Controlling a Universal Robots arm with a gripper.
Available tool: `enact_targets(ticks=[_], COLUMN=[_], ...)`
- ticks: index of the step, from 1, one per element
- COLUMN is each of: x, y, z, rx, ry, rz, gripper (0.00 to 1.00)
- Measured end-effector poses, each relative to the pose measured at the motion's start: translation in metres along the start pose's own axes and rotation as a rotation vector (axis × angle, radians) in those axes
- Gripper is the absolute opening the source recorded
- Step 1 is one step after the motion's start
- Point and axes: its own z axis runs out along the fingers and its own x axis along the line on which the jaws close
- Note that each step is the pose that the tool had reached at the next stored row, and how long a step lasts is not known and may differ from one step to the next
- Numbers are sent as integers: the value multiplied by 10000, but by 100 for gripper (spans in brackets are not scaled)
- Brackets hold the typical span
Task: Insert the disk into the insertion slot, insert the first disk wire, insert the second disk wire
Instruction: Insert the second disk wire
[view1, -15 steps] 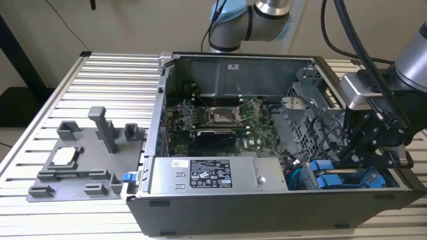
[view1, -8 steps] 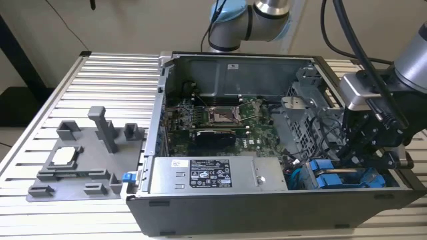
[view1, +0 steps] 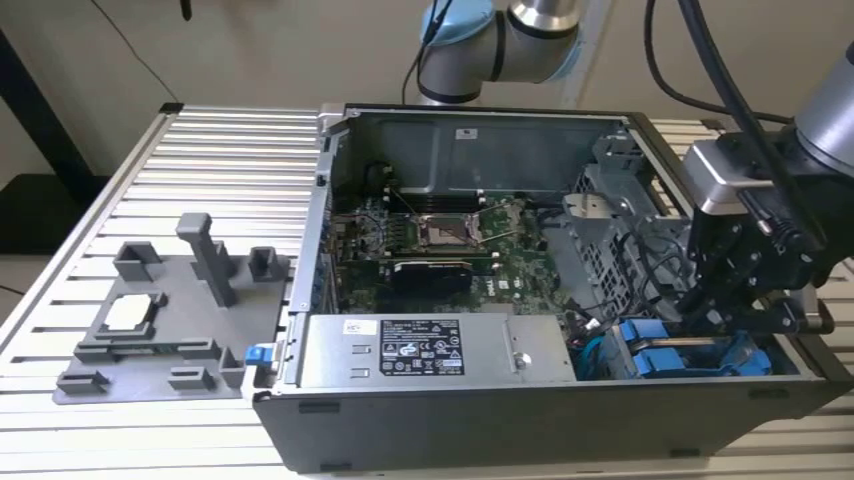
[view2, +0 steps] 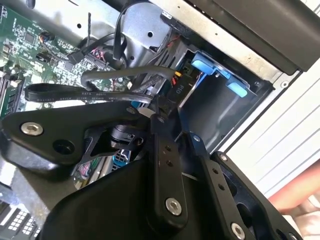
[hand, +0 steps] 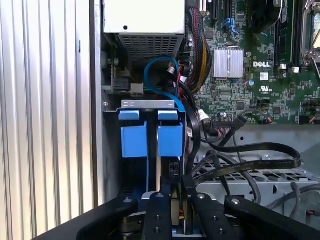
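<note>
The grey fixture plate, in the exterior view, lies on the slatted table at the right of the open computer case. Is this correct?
Not quite. The exterior view shows the grey fixture plate on the slatted table at that view's left of the open computer case, not at its right.

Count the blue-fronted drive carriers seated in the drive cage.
2: in the first wrist view, one blue carrier front and a second sit side by side in the drive cage, just ahead of the gripper. Others may be hidden.

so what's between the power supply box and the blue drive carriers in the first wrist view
In the first wrist view, a looped blue cable and a bundle of black wires fill the gap between the power supply box and the blue drive carriers.
</note>
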Motion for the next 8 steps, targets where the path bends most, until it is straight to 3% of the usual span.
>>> enact_targets(ticks=[8], x=[-8], y=[-1], z=[-197], rx=[-1], ry=[0], rz=[11], gripper=[24])
